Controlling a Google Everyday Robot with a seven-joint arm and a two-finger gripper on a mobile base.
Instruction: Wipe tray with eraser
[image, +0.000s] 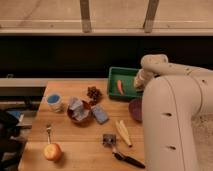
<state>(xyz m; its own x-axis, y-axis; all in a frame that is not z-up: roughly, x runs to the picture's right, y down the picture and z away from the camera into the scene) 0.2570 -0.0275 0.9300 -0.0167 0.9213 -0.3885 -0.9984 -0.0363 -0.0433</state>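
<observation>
Wooden table (75, 145) — end effector (138, 85) over green tray (116, 75), grip unclear, eraser hidden.

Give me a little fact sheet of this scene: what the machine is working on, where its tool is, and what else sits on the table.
tool: tool at the right side of the tray, low over it
tray: green tray at the table's far edge
in tray: orange carrot-like piece
eraser: not visible
nearby: purple bowl, blue block, apple, blue cup
</observation>
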